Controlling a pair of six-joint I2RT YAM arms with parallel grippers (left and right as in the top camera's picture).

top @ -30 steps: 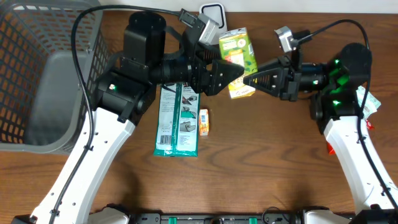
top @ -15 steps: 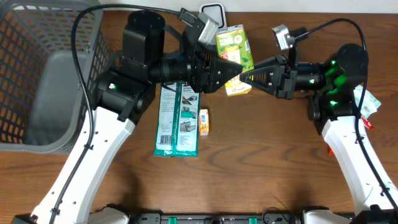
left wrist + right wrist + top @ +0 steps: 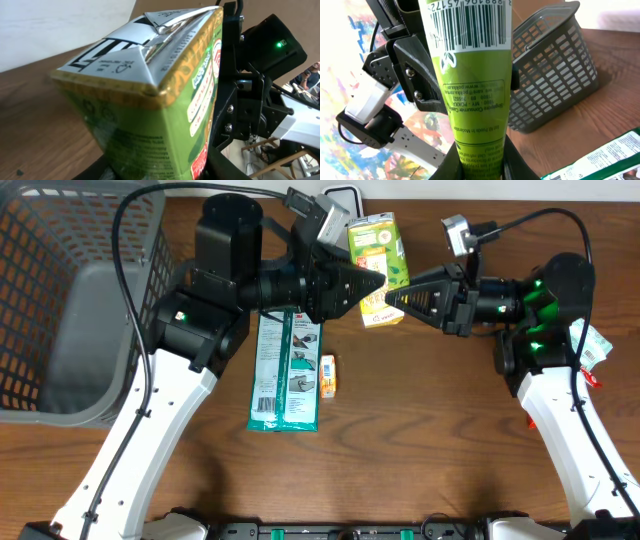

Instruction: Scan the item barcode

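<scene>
A green drink carton [image 3: 378, 250] hangs above the table's back middle, between both grippers. My right gripper [image 3: 395, 300] is shut on its lower end; in the right wrist view the fingers clamp the carton [image 3: 470, 75] on both sides, and its barcode [image 3: 465, 25] faces this camera. My left gripper [image 3: 372, 283] comes in from the left. In the left wrist view the carton [image 3: 165, 100] fills the frame, folded top towards the camera, with a dark finger at each side of it.
A grey mesh basket [image 3: 70, 300] stands at the left. A flat green packet [image 3: 285, 370] and a small orange box [image 3: 327, 375] lie on the wooden table below the grippers. A white-rimmed device [image 3: 340, 198] sits at the back edge. More packets [image 3: 595, 345] lie far right.
My left gripper's jaws are closing in on the carton. The right gripper has carried the carton slightly towards the back edge.
</scene>
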